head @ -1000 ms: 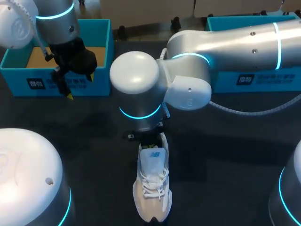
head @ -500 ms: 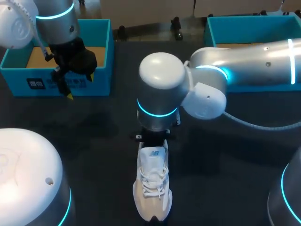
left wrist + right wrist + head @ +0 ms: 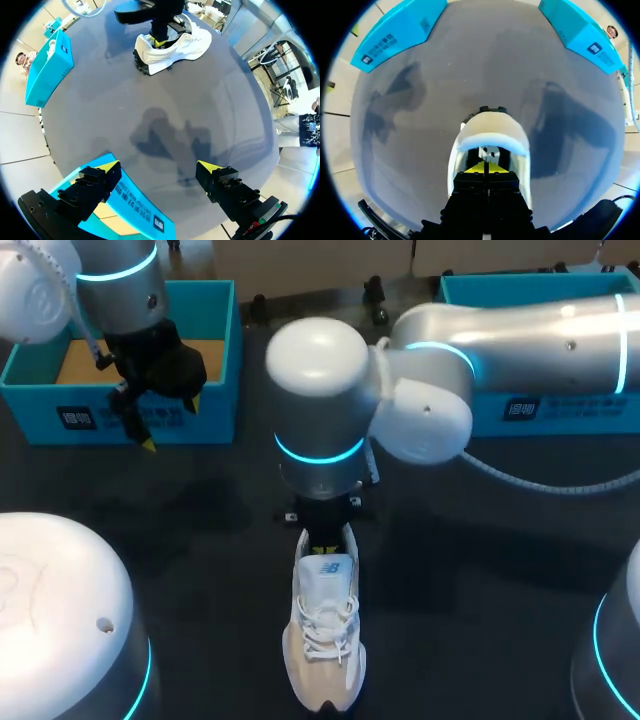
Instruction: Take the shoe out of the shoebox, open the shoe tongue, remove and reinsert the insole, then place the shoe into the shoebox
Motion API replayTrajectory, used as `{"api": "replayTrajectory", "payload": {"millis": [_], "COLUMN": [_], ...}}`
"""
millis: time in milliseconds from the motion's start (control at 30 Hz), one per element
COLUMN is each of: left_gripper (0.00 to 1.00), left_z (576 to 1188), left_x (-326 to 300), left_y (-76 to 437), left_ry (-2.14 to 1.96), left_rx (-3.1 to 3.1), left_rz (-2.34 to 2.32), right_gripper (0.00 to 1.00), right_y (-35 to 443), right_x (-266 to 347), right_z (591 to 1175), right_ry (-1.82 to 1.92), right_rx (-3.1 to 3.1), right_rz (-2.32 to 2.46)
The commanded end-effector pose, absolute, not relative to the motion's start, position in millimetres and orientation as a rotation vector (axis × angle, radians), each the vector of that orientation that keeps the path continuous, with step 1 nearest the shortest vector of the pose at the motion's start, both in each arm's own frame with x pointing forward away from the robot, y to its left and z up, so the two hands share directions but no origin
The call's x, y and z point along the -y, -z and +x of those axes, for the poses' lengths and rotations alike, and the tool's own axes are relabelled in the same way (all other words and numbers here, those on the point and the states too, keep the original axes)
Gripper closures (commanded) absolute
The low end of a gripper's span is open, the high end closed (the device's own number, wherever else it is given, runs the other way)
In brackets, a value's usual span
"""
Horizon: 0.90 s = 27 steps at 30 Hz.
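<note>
Tipping worries me: my right pincer point(image 3: 484, 169), tips pressed together inside the unheld shoe point(image 3: 323, 638), could topple it.

White laced shoe point(image 3: 325, 635) upright, outside open blue shoebox point(image 3: 218, 350)

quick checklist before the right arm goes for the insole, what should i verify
1. Shoe out of the box, upright on the table: ok.
2. Right gripper at the shoe's opening, behind the tongue: ok.
3. Insole caught between its closed tips: cannot tell, insole hidden.
4. Left gripper open, empty, well away from the shoe: ok.
5. Left shoebox open for the return: ok.
</note>
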<state>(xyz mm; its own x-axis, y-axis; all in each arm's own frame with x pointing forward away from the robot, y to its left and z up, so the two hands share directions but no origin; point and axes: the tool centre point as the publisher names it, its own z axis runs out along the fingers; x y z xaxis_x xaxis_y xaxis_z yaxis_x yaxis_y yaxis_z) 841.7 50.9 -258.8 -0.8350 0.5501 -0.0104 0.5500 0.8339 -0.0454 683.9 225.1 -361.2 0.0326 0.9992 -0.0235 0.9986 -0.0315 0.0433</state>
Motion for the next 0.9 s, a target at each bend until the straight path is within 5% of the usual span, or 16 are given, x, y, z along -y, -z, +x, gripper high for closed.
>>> {"api": "replayTrajectory", "payload": {"millis": [33,300,400,600,900], "left_gripper": [0.00,0.00,0.00,0.00,0.00], "left_z": [842,842,842,842,842], "left_x": [-51,-51,-51,-51,-51], "left_y": [259,259,259,259,259], "left_ry": [-0.070,-0.070,-0.070,-0.070,-0.070], "left_rx": [3.005,3.005,3.005,3.005,3.005], "left_rz": [-0.902,-0.902,-0.902,-0.902,-0.902], "right_gripper": [1.00,1.00,0.84,0.82,0.62], "right_y": [355,351,354,357,353], "right_x": [-221,-219,-222,-222,-232], "right_z": [680,671,667,654,647], "right_ry": [0.021,0.049,0.073,0.095,0.180], "right_rx": [-2.158,-2.226,-2.241,-2.243,-2.248], "right_rz": [2.224,2.229,2.238,2.261,2.260]}}
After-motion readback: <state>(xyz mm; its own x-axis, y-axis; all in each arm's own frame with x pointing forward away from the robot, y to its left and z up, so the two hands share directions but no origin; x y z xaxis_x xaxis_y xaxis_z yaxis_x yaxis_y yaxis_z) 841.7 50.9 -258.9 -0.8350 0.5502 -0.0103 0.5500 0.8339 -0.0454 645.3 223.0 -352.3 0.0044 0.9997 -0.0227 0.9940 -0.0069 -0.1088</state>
